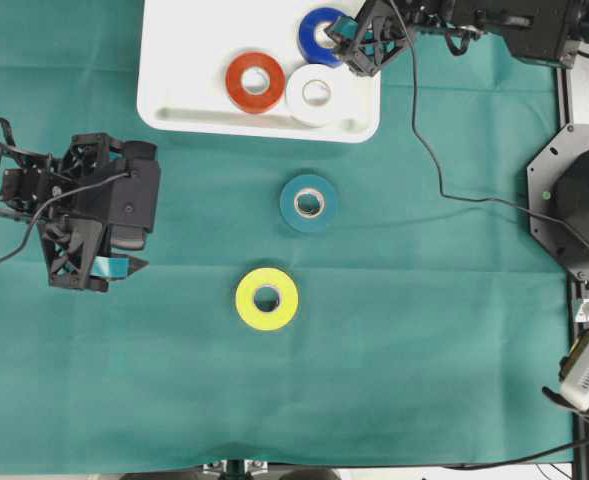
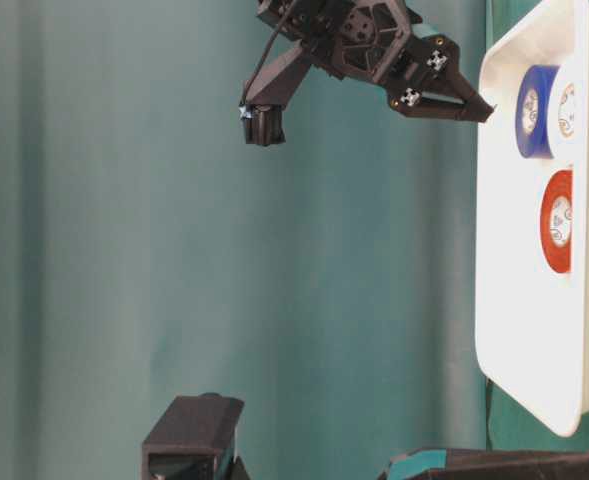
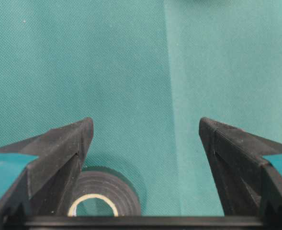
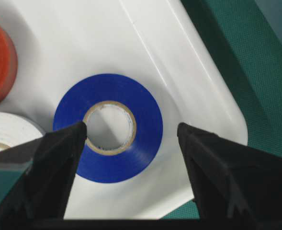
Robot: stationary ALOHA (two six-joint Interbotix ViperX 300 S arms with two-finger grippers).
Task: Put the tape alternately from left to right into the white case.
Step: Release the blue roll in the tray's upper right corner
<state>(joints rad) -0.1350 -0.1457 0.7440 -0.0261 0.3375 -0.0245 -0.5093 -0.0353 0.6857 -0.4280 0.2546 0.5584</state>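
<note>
- Three rolls are lying flat in the white case at the far side of the bench: the orange-red roll, the white roll touching it on its right, and the blue roll in the far right corner.
- The right pincer is hanging over the blue roll with its jaws wide apart and nothing between them; judging by that, the roll is being left where it lies.
- Two rolls are waiting on the green cloth nearer the middle: the teal roll and, nearer and slightly left, the yellow roll.
- The left pincer is hovering at the left, jaws spread and gripping nothing, with the black roll lying flat just beneath it, probably the next pick from that side.
- The rolls are looking like smooth, glossy rings with pale cardboard cores; the case is looking like shiny hard plastic with rounded corners and a raised rim; the cloth is showing a fine weave.
</note>
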